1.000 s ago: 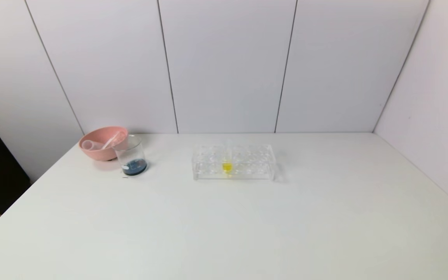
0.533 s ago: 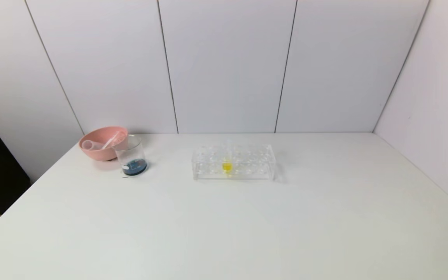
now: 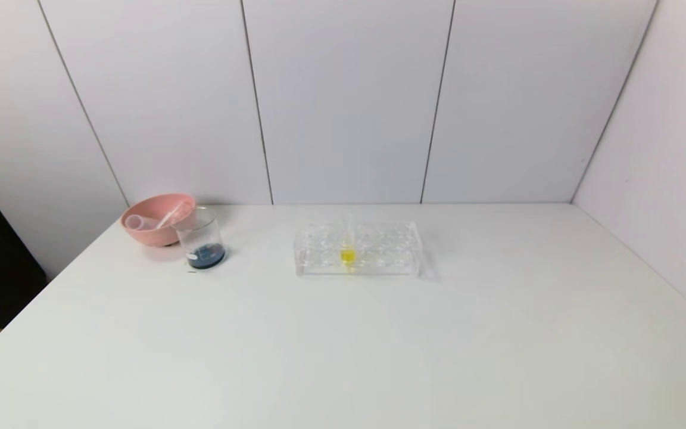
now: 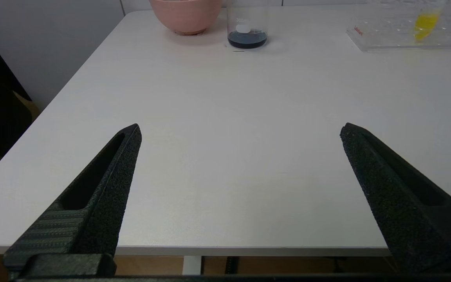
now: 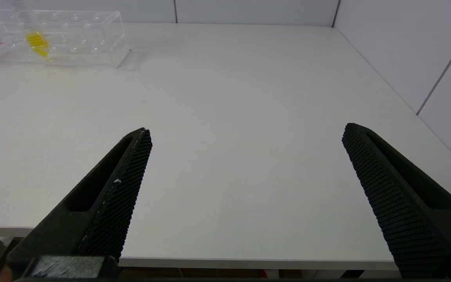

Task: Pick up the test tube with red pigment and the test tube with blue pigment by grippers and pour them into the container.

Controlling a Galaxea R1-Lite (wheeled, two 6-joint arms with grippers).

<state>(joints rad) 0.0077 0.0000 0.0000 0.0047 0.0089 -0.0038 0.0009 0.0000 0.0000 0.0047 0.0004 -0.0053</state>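
Note:
The container [image 3: 200,239] is a clear glass beaker at the back left of the table with dark blue liquid in its bottom; it also shows in the left wrist view [image 4: 247,27]. No tube with red or blue liquid shows. Two empty clear tubes [image 3: 155,220] lie in the pink bowl [image 3: 153,232]. My left gripper [image 4: 241,131] is open and empty over the table's front edge, left side. My right gripper [image 5: 247,131] is open and empty over the front edge, right side. Neither shows in the head view.
A clear tube rack [image 3: 358,248] stands mid-table at the back, holding one tube with yellow liquid [image 3: 348,255]; both also show in the right wrist view [image 5: 37,42]. White walls close the back and right. The table's left edge drops off beside the bowl.

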